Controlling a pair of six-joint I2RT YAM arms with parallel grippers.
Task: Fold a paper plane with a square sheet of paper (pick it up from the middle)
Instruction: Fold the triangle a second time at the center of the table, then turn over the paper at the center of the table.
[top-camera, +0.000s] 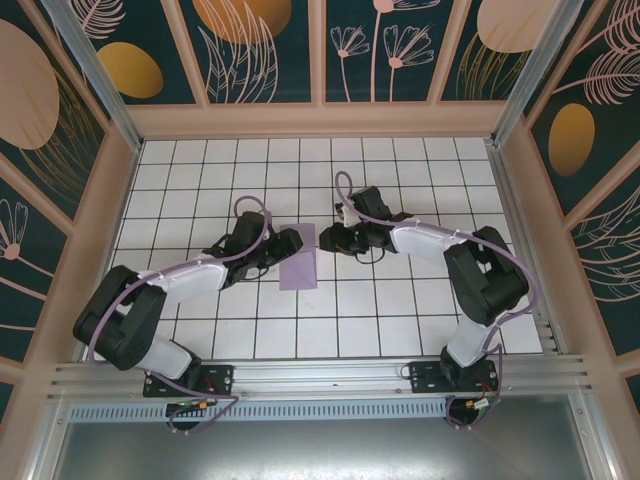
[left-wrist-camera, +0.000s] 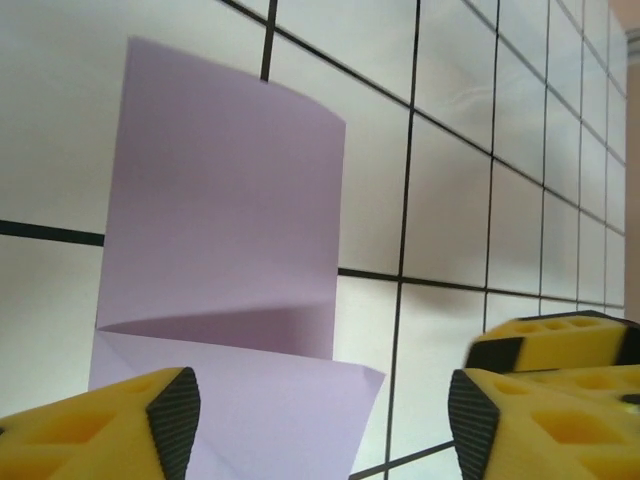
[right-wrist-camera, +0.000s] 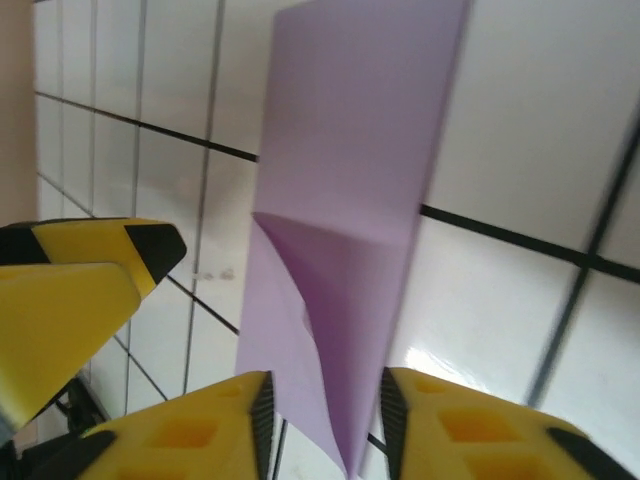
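Your white-tiled desk (top-camera: 400, 320) carried the lilac sheet of paper (top-camera: 299, 262) near its middle, folded over into a narrow strip between the two arms' tips. Your left pincer (left-wrist-camera: 315, 415) stood wide apart over one end of it, clamping nothing. Your right pincer (right-wrist-camera: 325, 415) stood narrowly apart, the other end showing in its gap.

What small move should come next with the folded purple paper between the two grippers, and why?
Probably close the right gripper on the sheet of paper: its jaws stand apart with the sheet's edge between them, the left gripper is open too, and the sheet lies folded on the table, nothing holding it.
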